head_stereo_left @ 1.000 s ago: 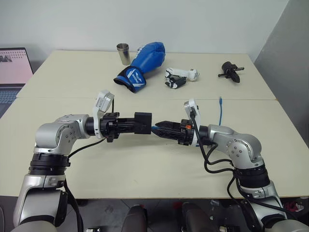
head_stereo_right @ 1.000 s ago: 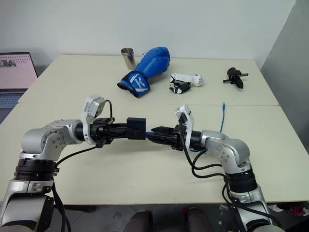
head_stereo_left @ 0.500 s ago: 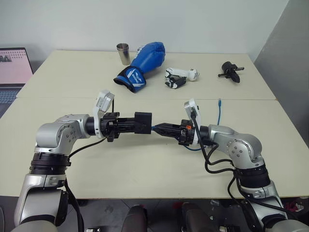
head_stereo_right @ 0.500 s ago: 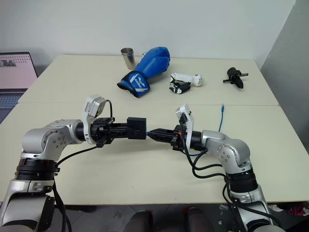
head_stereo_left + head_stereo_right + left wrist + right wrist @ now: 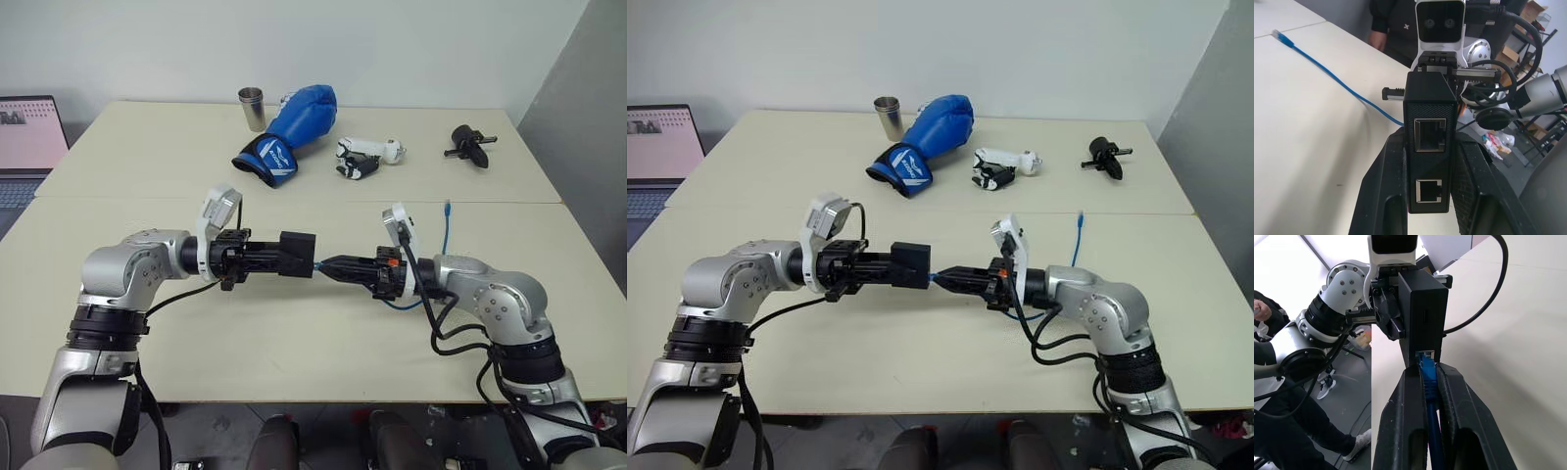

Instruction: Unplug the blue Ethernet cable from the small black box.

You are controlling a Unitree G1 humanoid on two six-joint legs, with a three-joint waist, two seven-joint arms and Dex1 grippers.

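Observation:
My left gripper (image 5: pixel 278 256) is shut on the small black box (image 5: pixel 298 252) and holds it level above the table, pointing right. Opposite it, my right gripper (image 5: pixel 329 264) points left, its fingers (image 5: pixel 1400 411) shut on the blue Ethernet cable (image 5: pixel 1431 428) just behind the plug. The plug's tip sits at the mouth of a port in the box (image 5: pixel 1422 313); I cannot tell how deep it is seated. The cable trails back under the right wrist, and its free end (image 5: pixel 448 206) lies on the table. The box face (image 5: pixel 1431 122) in the left wrist view shows two empty ports.
At the back of the table lie a blue boxing glove (image 5: pixel 294 122), a metal cup (image 5: pixel 251 108), a white and black gadget (image 5: pixel 362 157) and a black knobbed tool (image 5: pixel 470 145). A laptop (image 5: pixel 24 137) stands at far left. A person in dark clothes (image 5: pixel 1388 24) stands by the table.
My right gripper's fingers have closed from part open onto the cable at the plug. Both hands have shifted slightly.

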